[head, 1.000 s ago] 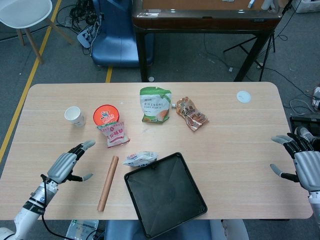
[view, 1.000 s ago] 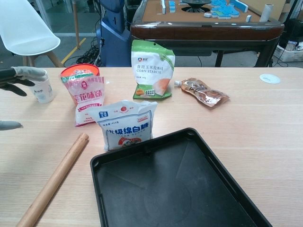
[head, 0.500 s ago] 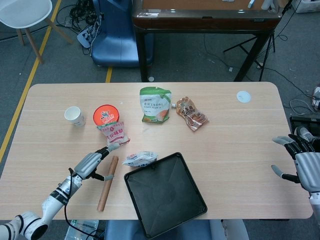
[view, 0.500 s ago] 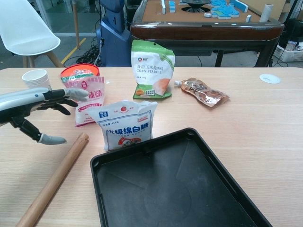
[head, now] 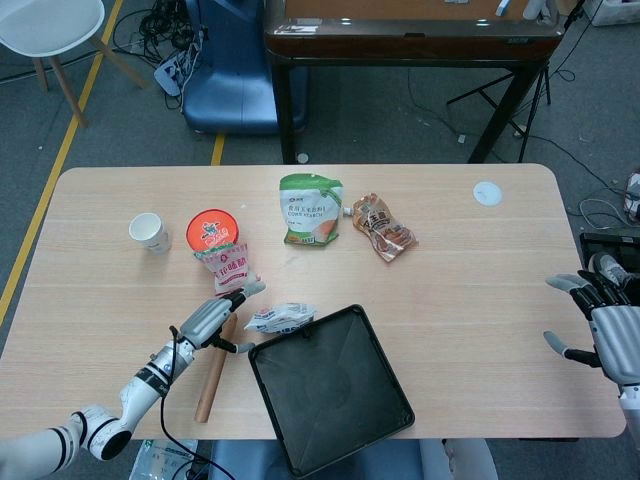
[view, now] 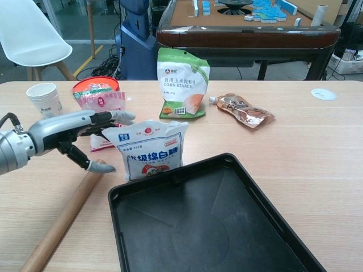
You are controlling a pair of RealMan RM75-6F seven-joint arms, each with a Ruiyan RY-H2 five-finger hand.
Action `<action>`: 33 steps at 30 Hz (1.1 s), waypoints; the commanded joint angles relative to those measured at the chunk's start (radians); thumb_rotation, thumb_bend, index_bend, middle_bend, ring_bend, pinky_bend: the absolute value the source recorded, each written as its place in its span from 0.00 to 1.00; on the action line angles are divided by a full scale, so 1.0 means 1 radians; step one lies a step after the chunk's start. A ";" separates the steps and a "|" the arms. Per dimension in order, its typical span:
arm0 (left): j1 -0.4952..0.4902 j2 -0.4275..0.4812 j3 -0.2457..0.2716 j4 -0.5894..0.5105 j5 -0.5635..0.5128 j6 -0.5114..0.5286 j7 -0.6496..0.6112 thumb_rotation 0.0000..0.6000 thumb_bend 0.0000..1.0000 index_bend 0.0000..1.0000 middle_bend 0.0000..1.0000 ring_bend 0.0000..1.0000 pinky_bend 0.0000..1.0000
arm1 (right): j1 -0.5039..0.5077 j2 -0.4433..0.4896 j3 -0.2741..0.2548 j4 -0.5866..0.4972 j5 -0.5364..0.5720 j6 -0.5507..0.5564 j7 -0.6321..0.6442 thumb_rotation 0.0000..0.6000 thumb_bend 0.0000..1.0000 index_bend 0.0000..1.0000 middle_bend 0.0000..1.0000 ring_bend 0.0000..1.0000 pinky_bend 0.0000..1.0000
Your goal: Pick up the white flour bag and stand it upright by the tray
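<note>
The white flour bag point(view: 152, 148) with blue print stands against the far-left corner of the black tray point(view: 215, 221). From the head view the bag point(head: 280, 318) shows as a small white shape at the tray's point(head: 330, 390) corner. My left hand point(view: 79, 133) is just left of the bag, fingers spread, thumb low and the other fingers reaching to the bag's top left corner; it holds nothing. In the head view that hand point(head: 210, 320) lies over the rolling pin. My right hand point(head: 610, 325) hovers open at the table's right edge.
A wooden rolling pin point(head: 215, 368) lies left of the tray. Behind the bag are a pink packet point(head: 231, 268), a red-lidded bowl point(head: 212, 229), a paper cup point(head: 149, 232), a green corn starch bag point(head: 311, 209) and a brown pouch point(head: 383, 227). A white lid point(head: 487, 193) sits far right.
My left hand has travelled right from the table's left side to just beside the flour bag. The bag and my right hand have stayed put.
</note>
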 commanded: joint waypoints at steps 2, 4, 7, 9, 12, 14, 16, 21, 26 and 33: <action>-0.023 -0.033 -0.002 0.032 0.002 -0.006 -0.026 1.00 0.19 0.07 0.07 0.12 0.15 | -0.004 0.002 -0.001 -0.003 0.001 0.004 -0.003 1.00 0.22 0.24 0.25 0.14 0.16; -0.032 -0.048 -0.001 0.045 0.005 -0.007 -0.036 1.00 0.19 0.07 0.07 0.12 0.15 | -0.007 0.004 -0.002 -0.004 0.004 0.006 -0.004 1.00 0.22 0.24 0.25 0.14 0.17; -0.046 -0.069 0.000 0.065 0.010 -0.005 -0.051 1.00 0.19 0.07 0.07 0.12 0.15 | -0.011 0.006 -0.002 -0.006 0.007 0.007 -0.006 1.00 0.22 0.24 0.25 0.14 0.16; -0.058 -0.085 -0.002 0.078 0.011 -0.008 -0.061 1.00 0.19 0.07 0.07 0.12 0.15 | -0.015 0.008 -0.003 -0.008 0.009 0.010 -0.007 1.00 0.22 0.24 0.25 0.14 0.16; -0.072 -0.108 -0.002 0.102 0.010 -0.010 -0.073 1.00 0.19 0.07 0.08 0.12 0.15 | -0.019 0.010 -0.003 -0.010 0.011 0.013 -0.010 1.00 0.22 0.24 0.25 0.14 0.16; -0.081 -0.123 -0.004 0.120 0.006 -0.015 -0.082 1.00 0.19 0.07 0.08 0.12 0.15 | -0.021 0.011 -0.003 -0.011 0.013 0.013 -0.011 1.00 0.22 0.24 0.25 0.14 0.17; -0.088 -0.137 -0.005 0.138 0.001 -0.018 -0.090 1.00 0.19 0.07 0.08 0.12 0.16 | -0.023 0.011 -0.003 -0.011 0.015 0.014 -0.011 1.00 0.22 0.24 0.25 0.14 0.16; -0.097 -0.160 0.000 0.172 -0.004 -0.018 -0.101 1.00 0.19 0.08 0.09 0.14 0.16 | -0.025 0.012 -0.003 -0.011 0.017 0.014 -0.012 1.00 0.22 0.24 0.25 0.14 0.16; -0.102 -0.178 0.002 0.187 -0.008 -0.009 -0.103 1.00 0.19 0.11 0.11 0.14 0.17 | -0.027 0.012 -0.003 -0.012 0.018 0.014 -0.012 1.00 0.22 0.24 0.25 0.14 0.16; -0.104 -0.220 0.001 0.248 -0.021 -0.004 -0.125 1.00 0.19 0.16 0.14 0.17 0.21 | -0.030 0.012 -0.002 -0.011 0.018 0.015 -0.012 1.00 0.22 0.24 0.25 0.14 0.17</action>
